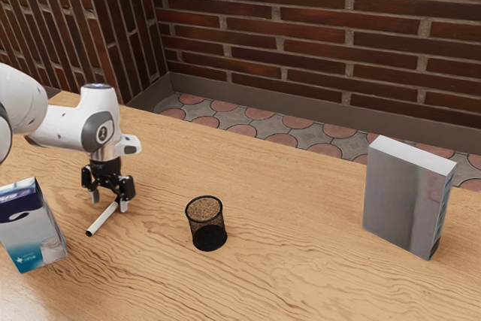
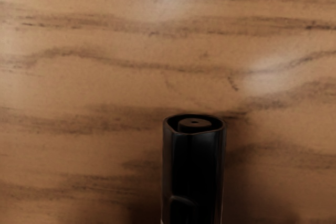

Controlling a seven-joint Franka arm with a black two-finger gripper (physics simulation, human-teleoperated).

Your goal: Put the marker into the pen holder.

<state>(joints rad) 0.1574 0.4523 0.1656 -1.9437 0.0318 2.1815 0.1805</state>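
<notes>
Nearest the camera in the exterior view, a white, dark-blue and teal carton (image 1: 34, 234) stands upright at the exterior view's left, partly cut off by the frame edge; just beside it, towards the exterior view's right, lies the marker (image 1: 102, 219), white along its visible barrel, with a small black tip at its near end and a black portion at its far end. The pincer (image 1: 110, 200), black and pointing downward at the end of the white arm (image 1: 68, 127), is open, its fingers standing well apart; the far end of the marker reaches to the finger at the exterior view's right; whether the two touch cannot be told. The wrist view presents the marker's black end close up, round and recessed, with a smaller disc set inside the rim, above wood grain. The pen holder (image 1: 206, 225), a round black mesh cup, stands upright on the surface (image 1: 165, 287), between the pincer and a grey box (image 1: 402, 197); the marker is outside it and apart from it. The box stands upright at the exterior view's right, with a pale top and coloured marks along one narrow side; behind the wooden surface are a floor (image 1: 259, 122) of rounded reddish tiles in grey, a grey-brown skirting, and a wall (image 1: 316, 31) of dark red brick.
</notes>
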